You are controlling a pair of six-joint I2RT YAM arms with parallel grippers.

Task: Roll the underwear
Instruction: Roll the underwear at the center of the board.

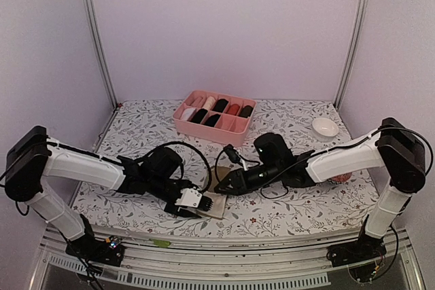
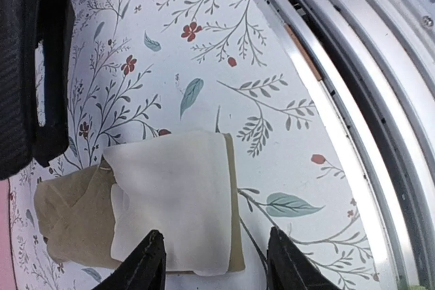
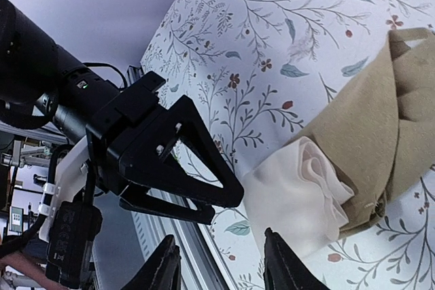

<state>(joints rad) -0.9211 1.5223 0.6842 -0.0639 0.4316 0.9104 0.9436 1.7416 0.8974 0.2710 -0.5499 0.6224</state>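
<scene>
The olive-brown underwear (image 2: 177, 195) is laid folded on the floral table (image 2: 224, 52), near its front edge. The left gripper (image 2: 217, 266) and right gripper (image 3: 221, 266) are held beside it, both jaws apart, nothing clamped.

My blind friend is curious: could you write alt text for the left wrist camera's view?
Folded olive-brown underwear with a cream panel lies on a floral tablecloth, its near edge between the tips of the open left pincer.

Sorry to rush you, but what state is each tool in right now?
Left tool: open, straddling the edge of the underwear.
Right tool: open, beside the underwear, holding nothing.
</scene>
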